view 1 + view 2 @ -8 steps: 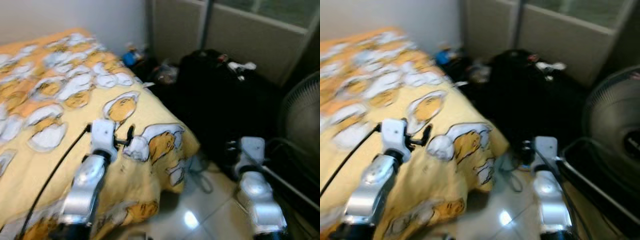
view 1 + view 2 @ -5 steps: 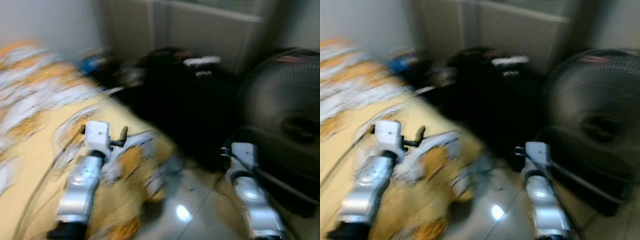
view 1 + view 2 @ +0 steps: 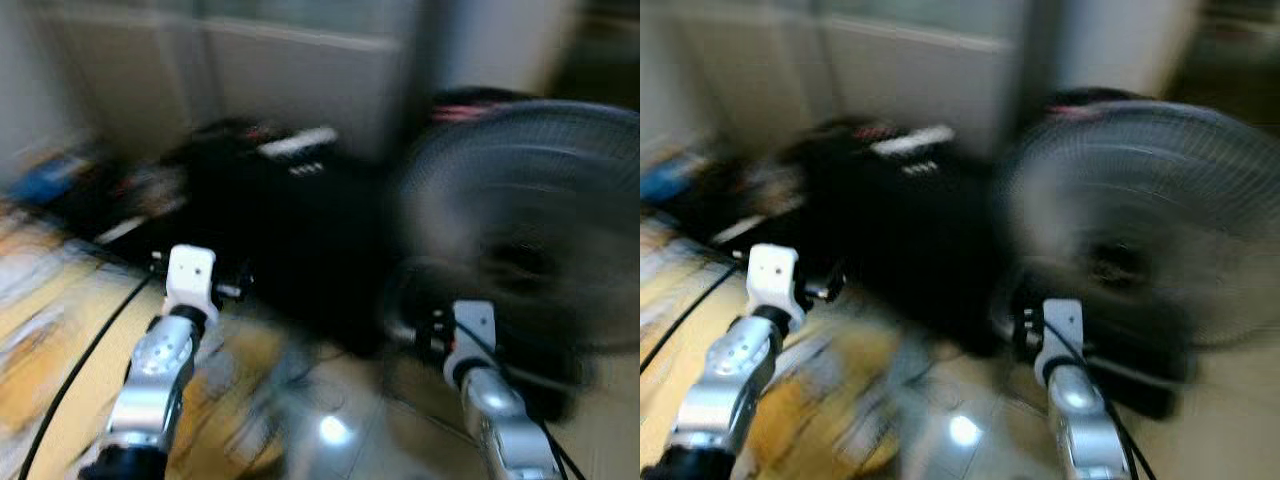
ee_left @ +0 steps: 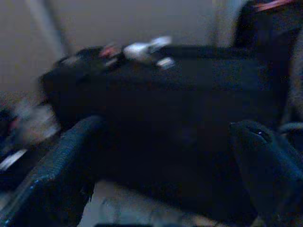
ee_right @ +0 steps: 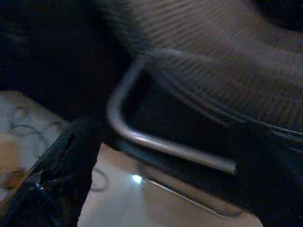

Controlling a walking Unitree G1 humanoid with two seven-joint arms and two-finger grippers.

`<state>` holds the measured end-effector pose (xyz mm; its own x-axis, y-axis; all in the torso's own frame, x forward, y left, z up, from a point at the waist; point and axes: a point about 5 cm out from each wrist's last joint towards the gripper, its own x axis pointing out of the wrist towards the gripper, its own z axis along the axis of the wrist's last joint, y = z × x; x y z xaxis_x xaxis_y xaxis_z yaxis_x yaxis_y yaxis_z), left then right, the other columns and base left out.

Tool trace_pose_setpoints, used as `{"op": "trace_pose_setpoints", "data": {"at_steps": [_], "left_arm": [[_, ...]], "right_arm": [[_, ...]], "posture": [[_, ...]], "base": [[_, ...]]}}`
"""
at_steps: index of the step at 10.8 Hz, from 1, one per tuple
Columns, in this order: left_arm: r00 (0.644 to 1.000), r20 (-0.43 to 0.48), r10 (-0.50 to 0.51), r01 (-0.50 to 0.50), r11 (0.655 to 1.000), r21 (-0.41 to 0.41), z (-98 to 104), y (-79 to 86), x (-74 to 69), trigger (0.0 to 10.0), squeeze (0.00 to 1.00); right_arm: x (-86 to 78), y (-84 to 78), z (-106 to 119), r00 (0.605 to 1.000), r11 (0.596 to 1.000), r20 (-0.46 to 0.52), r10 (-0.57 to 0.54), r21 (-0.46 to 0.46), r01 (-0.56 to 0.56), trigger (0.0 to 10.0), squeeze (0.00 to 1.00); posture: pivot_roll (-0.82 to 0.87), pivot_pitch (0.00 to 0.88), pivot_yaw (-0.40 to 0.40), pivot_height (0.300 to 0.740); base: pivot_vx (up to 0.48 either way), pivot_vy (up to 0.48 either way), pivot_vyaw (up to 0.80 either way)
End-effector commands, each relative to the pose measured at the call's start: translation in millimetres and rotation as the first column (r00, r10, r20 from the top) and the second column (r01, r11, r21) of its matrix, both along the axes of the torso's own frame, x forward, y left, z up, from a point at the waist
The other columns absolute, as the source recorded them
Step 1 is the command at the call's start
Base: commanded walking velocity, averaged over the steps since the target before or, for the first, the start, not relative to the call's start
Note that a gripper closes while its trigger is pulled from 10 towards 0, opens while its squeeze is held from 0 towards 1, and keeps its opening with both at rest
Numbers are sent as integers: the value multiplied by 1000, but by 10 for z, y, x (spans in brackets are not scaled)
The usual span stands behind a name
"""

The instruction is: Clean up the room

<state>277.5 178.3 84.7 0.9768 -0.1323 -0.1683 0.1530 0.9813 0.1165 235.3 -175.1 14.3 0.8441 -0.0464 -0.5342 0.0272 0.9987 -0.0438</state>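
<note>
Everything was a blur. Room looked far from tidy: clutter lay heaped on and around the black luggage (image 3: 290, 220) by the wall, w/ cables on the floor (image 3: 330, 430) beside the big fan (image 3: 530, 230). How much tidying was behind or ahead, couldn't say. Both arms were raised forward, carrying nothing. Left hand (image 4: 161, 156) was spread wide, aimed at the luggage. Right hand (image 3: 432, 335) was near the fan's base; fingers, couldn't tell.

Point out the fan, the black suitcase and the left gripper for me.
fan (image 3: 1140, 215), right eye view, on its round grille.
black suitcase (image 3: 290, 235), left eye view, on its dark front.
left gripper (image 4: 161, 165), left wrist view, midway between its fingertips.
</note>
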Motion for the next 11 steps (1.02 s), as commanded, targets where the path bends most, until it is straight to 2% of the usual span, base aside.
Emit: {"op": "trace_pose_setpoints", "data": {"at_steps": [1, 2, 3, 5, 6, 7, 9, 10, 11], "left_arm": [[1000, -13, -28, 29, 999, 20, -28, -40, -13, 10000, 0], [999, -18, -27, 28, 999, 23, -48, -21, -20, 10000, 0], [999, -31, -25, 26, 999, 28, -87, 5, -29, 10000, 0], [998, -60, -35, 37, 999, 39, -149, 23, -53, 10000, 0], [997, -68, -35, 38, 998, 43, -168, 44, -62, 10000, 0], [996, -78, -31, 34, 998, 43, -198, 107, -77, 10000, 0], [998, -68, -15, 18, 998, 53, -187, 198, -100, 10000, 0], [999, -44, -14, 16, 999, 47, -140, 183, -136, 10000, 0], [999, -31, -28, 29, 999, 35, -137, 138, -174, 10000, 0]], "right_arm": [[-20, -16, -5, 1000, 1000, -15, 12, 18, -12, 10000, 0], [-39, 21, -3, 998, 998, -13, 65, 10, -65, 10000, 0], [-60, 61, -23, 995, 995, -29, 92, 52, -90, 10000, 0], [-40, 89, -16, 991, 990, -4, 133, 40, -133, 10000, 0], [3, 111, 26, 988, 988, 44, 151, 12, -151, 10000, 0], [105, 189, 157, 970, 983, 156, 184, -32, -181, 10000, 0], [126, 259, 340, 947, 985, 277, 162, 17, -174, 10000, 0], [46, 268, 316, 945, 982, 281, 166, 39, -184, 10000, 0], [-19, 214, 226, 954, 985, 258, 155, 33, -169, 10000, 0]], "posture": [[56, 0, 74, 740], [54, 0, 75, 740], [46, 0, 81, 740], [50, 0, 85, 740], [53, 0, 86, 740], [52, 0, 71, 740], [52, 0, 49, 740], [65, 0, 48, 740], [53, 0, 64, 740]], "base": [[0, 0, -769], [0, 0, 0], [0, 0, 0], [0, 0, 0], [0, 0, 0], [0, 0, 0], [0, 0, 0], [0, 0, 0], [0, 0, -788]]}}
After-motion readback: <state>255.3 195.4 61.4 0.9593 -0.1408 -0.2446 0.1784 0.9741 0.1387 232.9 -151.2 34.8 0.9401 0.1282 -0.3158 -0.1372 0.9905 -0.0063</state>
